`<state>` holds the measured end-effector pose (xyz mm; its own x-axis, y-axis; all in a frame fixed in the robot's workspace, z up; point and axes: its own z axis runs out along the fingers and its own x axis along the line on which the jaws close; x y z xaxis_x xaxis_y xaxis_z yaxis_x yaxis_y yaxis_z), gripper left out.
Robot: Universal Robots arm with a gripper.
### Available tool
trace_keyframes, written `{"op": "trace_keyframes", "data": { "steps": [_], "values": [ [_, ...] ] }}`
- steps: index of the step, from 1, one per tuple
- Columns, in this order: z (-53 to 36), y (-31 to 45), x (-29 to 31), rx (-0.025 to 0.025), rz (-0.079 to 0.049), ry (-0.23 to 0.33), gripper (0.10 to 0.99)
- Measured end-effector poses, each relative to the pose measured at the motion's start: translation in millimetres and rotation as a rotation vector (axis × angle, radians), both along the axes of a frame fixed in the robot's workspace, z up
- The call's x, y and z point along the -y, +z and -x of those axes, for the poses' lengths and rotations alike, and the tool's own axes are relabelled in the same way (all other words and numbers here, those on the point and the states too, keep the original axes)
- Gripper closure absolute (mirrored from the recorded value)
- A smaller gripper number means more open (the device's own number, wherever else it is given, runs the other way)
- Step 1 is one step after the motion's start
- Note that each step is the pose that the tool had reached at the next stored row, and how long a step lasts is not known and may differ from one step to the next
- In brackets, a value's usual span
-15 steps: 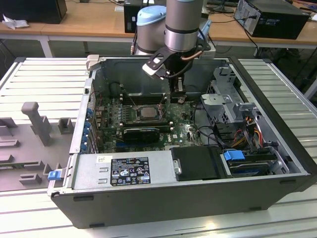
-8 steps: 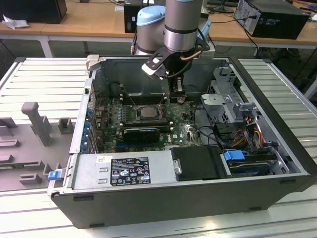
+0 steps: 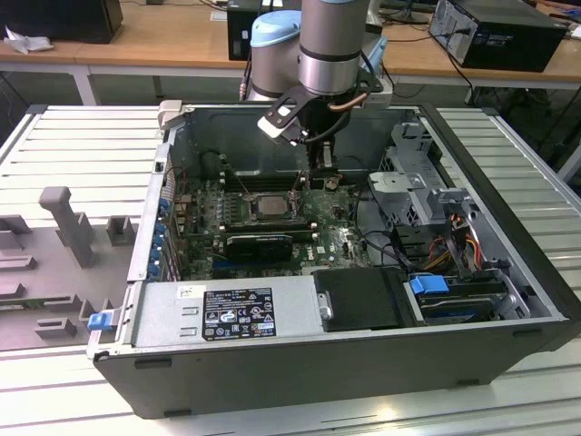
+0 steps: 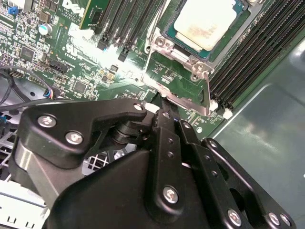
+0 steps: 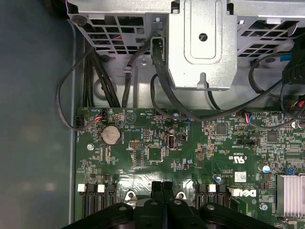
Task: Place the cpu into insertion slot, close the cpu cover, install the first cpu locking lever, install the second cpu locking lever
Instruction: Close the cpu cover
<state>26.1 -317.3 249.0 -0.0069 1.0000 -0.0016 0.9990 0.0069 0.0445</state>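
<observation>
The cpu, a small square chip with a pale metal top, lies in the insertion slot on the green board inside the open computer case. The cpu cover, a thin silvery frame, is hinged up from the slot's edge, and I see the board through its window. My gripper hangs beside the slot on the exterior view's right, shut. Its tips meet the cover's free edge. I cannot tell whether they pinch it.
Long black memory slots run beside the socket. A long black card lies in front of it. A metal drive cage with black cables stands on the exterior view's right, and a power supply sits at the front. Case walls enclose it all.
</observation>
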Motion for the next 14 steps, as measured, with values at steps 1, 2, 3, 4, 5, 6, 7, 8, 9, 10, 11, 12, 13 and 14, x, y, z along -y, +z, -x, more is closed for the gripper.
{"op": "trace_keyframes", "data": {
  "steps": [1,2,3,4,5,6,7,8,9,10,11,12,13,14],
  "values": [
    [0.4,0.0,0.0,0.0000,0.000,0.000,0.980],
    [0.8,0.0,0.0,0.0000,0.000,0.000,0.980],
    [1.8,0.0,0.0,0.0000,0.000,0.000,0.980],
    [2.9,0.0,0.0,0.0000,0.000,0.000,0.980],
    [4.1,0.0,0.0,0.0000,0.000,0.000,0.980],
    [4.7,0.0,0.0,0.0000,0.000,0.000,0.980],
    [5.3,0.0,0.0,0.0000,0.000,0.000,0.980],
    [5.9,0.0,0.0,0.0000,0.000,0.000,0.980],
    [6.5,0.0,0.0,0.0000,0.000,0.000,0.980],
    [7.0,0.0,0.0,0.0000,0.000,0.000,0.980],
    [7.7,0.0,0.0,0.0000,0.000,0.000,0.980],
    [8.4,0.0,0.0,0.0000,0.000,0.000,0.980],
    [9.3,0.0,0.0,0.0000,0.000,0.000,0.980],
    [9.9,0.0,0.0,0.0000,0.000,0.000,0.980]
  ]
}}
